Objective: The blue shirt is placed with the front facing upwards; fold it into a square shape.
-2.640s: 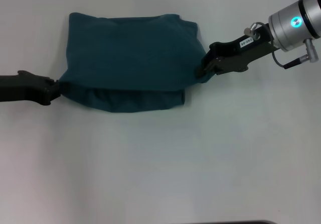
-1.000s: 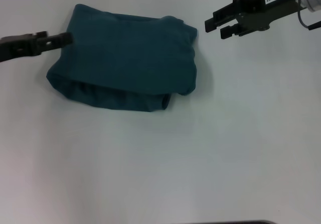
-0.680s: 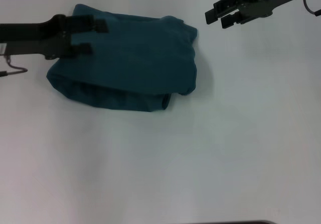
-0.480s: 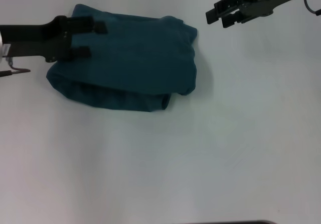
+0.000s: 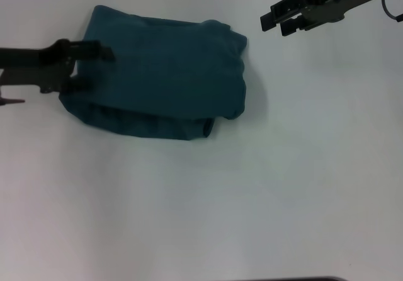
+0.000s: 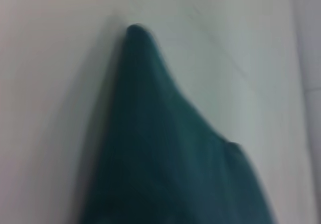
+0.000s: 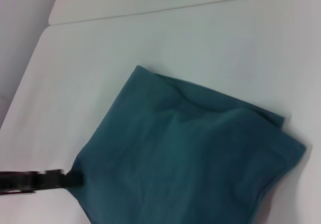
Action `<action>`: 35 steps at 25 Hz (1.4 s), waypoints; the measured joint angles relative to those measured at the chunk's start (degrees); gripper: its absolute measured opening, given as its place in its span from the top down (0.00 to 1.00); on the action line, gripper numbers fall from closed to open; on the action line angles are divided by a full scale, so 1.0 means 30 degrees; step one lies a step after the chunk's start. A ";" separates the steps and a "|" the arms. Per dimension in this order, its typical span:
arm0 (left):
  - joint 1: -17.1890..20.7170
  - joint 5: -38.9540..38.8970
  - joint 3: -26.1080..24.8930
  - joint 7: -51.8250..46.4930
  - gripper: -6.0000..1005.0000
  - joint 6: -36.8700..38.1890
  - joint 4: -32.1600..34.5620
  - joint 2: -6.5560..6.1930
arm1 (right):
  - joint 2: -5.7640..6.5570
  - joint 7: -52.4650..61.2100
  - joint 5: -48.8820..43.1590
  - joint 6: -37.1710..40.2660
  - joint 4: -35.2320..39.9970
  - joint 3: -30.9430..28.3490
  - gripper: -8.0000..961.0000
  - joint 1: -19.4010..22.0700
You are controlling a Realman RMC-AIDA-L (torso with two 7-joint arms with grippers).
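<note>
The head camera looks steeply down on the white table [image 5: 252, 193]. The left wrist camera sits close beside the blue shirt [image 6: 170, 153]. The right wrist camera views it from farther off. All three share the shirt.

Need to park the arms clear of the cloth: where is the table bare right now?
Bare table spans the whole near side below the blue shirt, and the right side beneath the right gripper. It is crowded at the shirt's left edge, where the left gripper overlaps the cloth.
</note>
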State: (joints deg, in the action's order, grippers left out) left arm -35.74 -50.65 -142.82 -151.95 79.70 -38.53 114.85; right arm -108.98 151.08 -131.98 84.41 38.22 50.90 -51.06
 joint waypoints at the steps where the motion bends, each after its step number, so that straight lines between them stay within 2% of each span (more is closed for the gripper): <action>1: 0.0042 -0.0396 -0.0277 0.0278 0.11 0.0405 -0.0115 -0.0043 | -0.0004 0.0000 -0.0018 0.0004 0.0025 -0.0001 0.39 0.0001; 5: 0.0058 -0.2360 -0.1366 0.1261 0.11 0.1803 -0.0369 -0.0047 | -0.0176 0.0033 0.0061 0.0047 -0.0043 -0.0108 0.39 -0.0035; 7: -0.0139 -0.2415 -0.1153 0.1050 0.11 0.1623 -0.0218 0.0082 | -0.0481 0.0109 0.0523 0.0122 -0.0295 -0.0166 0.39 -0.0037; 8: -0.0325 -0.2329 -0.0876 0.0932 0.11 0.1158 -0.0062 0.0287 | -0.0705 0.0114 0.0895 0.0299 -0.0550 -0.0166 0.39 -0.0034; 13: -0.0467 -0.2306 -0.0619 0.0745 0.12 0.0418 0.0026 0.0463 | -0.1375 -0.0114 0.3217 0.0570 -0.3045 -0.0150 0.39 -0.0219; 17: -0.0390 -0.2293 -0.0347 0.0515 0.12 -0.0017 -0.0038 0.0437 | -0.2049 -0.0270 0.3767 -0.0820 -0.4385 -0.0149 0.39 -0.0092; 24: -0.0171 -0.2294 -0.0264 0.0655 0.12 -0.0060 -0.0093 0.0384 | -0.2901 -0.0356 0.3611 -0.3847 -0.6053 0.0015 0.39 0.0064; 28: -0.0143 -0.1937 0.0515 0.0593 0.12 -0.0514 0.0037 0.0336 | -0.2996 -0.0376 0.3607 -0.4602 -0.6525 0.0338 0.39 0.0161; 35: -0.0263 -0.0447 0.0672 0.0414 0.12 -0.1471 0.0345 0.0256 | -0.2981 -0.0264 0.3609 -0.4952 -0.6564 0.0893 0.39 0.0177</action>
State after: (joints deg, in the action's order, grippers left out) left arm -36.53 -51.99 -140.80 -150.70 75.29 -37.50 115.61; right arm -117.92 150.29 -121.16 69.55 18.52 53.57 -50.53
